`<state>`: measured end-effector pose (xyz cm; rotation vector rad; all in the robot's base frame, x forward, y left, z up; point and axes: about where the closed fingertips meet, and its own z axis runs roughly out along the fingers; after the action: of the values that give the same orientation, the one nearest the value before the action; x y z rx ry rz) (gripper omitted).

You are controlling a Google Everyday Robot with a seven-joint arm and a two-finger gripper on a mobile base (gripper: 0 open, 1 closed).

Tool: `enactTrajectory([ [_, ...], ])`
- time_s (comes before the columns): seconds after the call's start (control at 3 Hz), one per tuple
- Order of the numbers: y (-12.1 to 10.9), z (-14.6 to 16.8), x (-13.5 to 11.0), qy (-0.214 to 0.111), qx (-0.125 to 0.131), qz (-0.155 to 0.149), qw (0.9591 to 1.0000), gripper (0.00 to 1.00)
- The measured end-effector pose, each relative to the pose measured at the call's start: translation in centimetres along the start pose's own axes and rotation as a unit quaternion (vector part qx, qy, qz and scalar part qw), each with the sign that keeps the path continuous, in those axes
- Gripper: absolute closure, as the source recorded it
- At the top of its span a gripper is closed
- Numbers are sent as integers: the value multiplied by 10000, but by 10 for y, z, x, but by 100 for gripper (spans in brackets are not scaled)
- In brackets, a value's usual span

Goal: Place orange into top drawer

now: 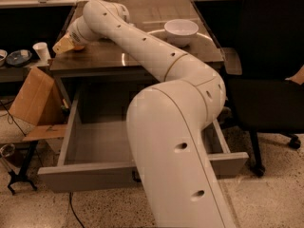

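Note:
My gripper (64, 44) is at the left edge of the brown tabletop (142, 56), at the end of my white arm (156, 56), which reaches over from the lower right. An orange patch (78, 46) shows just under the wrist, right beside the gripper. It looks like the orange, mostly hidden. The top drawer (95, 144) is pulled wide open below the table and its grey inside is bare. Its front panel (85, 177) faces me. The arm covers most of the handle.
A white bowl (181, 30) stands on the table at the right. A black chair (270, 80) is to the right of the drawer. A cardboard box (35, 99) leans at the left, with a white cup (42, 50) and a dish (18, 57) behind it.

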<state>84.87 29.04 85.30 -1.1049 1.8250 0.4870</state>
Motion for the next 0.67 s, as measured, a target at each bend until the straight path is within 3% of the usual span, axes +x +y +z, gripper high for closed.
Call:
enactTrajectory([
  [0.67,-6,-8,-1,-98,-18,50,9999,73],
])
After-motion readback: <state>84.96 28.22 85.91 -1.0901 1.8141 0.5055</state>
